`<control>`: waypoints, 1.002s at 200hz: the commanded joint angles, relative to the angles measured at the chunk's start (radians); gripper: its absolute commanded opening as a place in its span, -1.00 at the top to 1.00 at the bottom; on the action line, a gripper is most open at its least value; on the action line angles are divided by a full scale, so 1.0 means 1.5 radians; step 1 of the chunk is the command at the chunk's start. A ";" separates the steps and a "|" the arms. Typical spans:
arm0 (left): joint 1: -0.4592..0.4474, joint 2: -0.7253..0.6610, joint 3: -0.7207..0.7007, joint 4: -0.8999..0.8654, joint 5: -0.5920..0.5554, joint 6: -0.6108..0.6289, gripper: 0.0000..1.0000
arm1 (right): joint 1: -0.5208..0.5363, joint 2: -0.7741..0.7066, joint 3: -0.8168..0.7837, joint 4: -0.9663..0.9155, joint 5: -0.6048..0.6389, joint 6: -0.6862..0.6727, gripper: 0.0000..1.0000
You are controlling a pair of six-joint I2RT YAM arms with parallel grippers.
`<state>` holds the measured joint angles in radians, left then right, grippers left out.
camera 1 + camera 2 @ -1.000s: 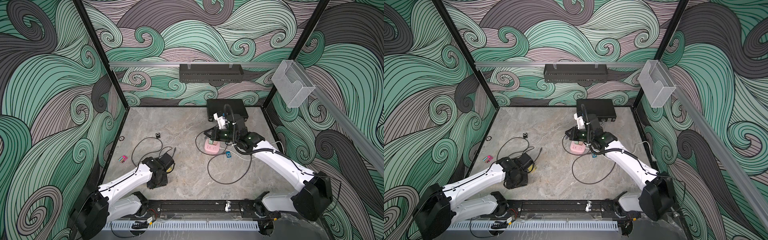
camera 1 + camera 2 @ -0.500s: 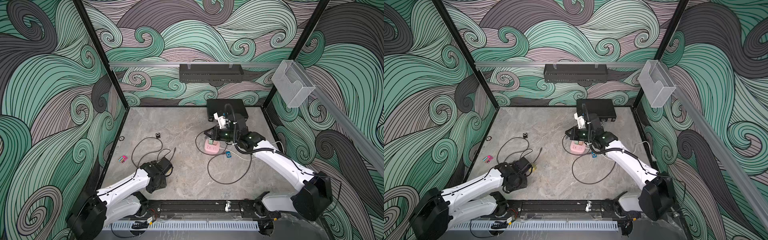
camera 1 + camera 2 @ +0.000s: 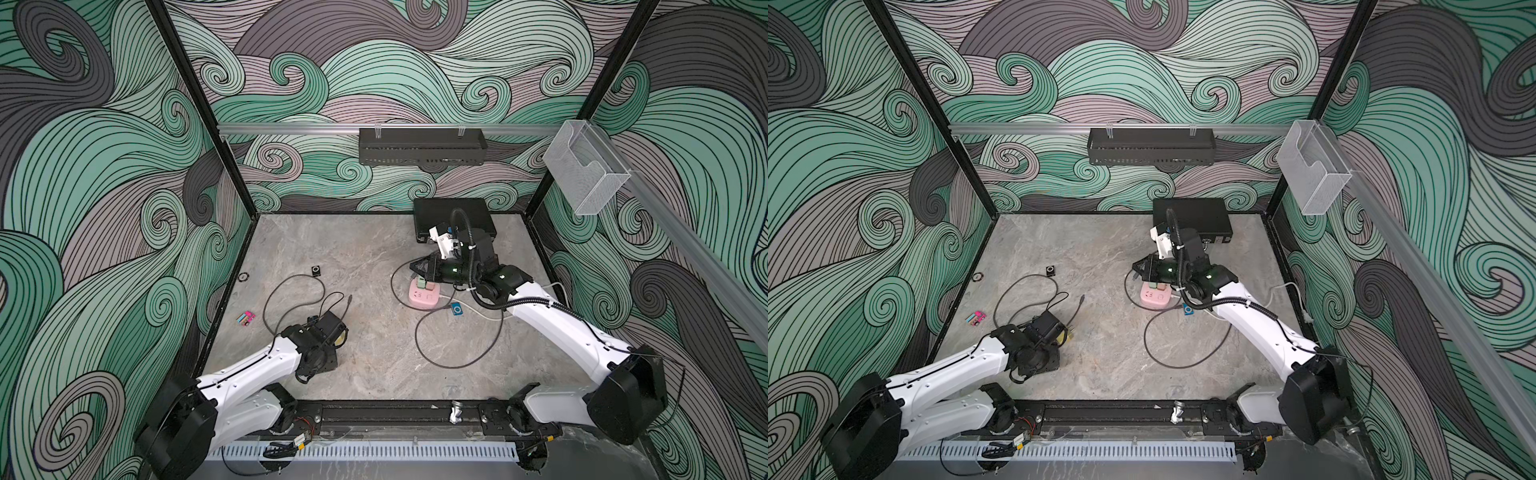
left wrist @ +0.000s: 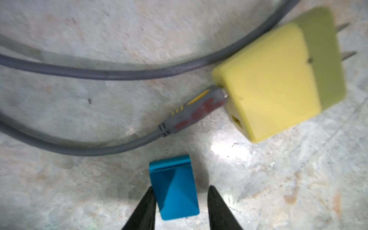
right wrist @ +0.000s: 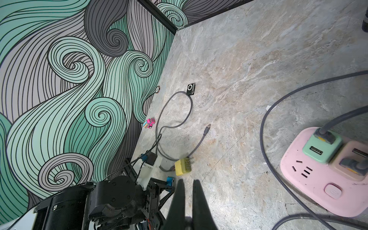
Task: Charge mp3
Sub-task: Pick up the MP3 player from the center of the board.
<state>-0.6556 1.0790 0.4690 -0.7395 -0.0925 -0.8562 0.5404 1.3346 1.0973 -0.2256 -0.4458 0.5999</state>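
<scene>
The grey surface [image 3: 374, 249] has walls on three sides, with bare room in its middle and toward 12 o'clock. The right tool [image 5: 188, 180] is clenched on nothing, near the pink strip [image 3: 424, 296] at 2 o'clock. At 7 o'clock the left tool [image 4: 181, 188] is released, with one finger on each side of the flat blue mp3 [image 4: 175, 203]. The yellow plug [image 4: 278, 79] and its cable [image 4: 99, 73] lie just beside the mp3, not touching it.
</scene>
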 commanded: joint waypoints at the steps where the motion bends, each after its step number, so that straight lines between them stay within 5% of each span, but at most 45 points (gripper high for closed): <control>1: 0.005 0.017 0.010 0.012 0.051 0.011 0.26 | -0.004 -0.023 -0.010 0.016 -0.001 -0.011 1.00; 63: 0.005 -0.001 0.019 -0.036 0.005 -0.042 0.59 | -0.006 -0.045 -0.023 0.016 -0.002 -0.013 1.00; 108: -0.014 0.061 0.154 -0.211 -0.078 -0.049 0.71 | -0.006 -0.053 -0.031 0.017 0.000 -0.017 1.00; 146: -0.102 0.221 0.299 -0.319 -0.155 -0.076 0.72 | -0.008 -0.080 -0.044 0.000 0.011 -0.033 1.00; 200: -0.230 0.591 0.595 -0.553 -0.281 -0.093 0.66 | -0.014 -0.158 -0.071 -0.031 0.051 -0.054 1.00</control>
<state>-0.9321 1.8061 1.1999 -1.3159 -0.3782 -0.9707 0.5293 1.1534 1.0050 -0.2546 -0.4179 0.5495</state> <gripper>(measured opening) 0.253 0.069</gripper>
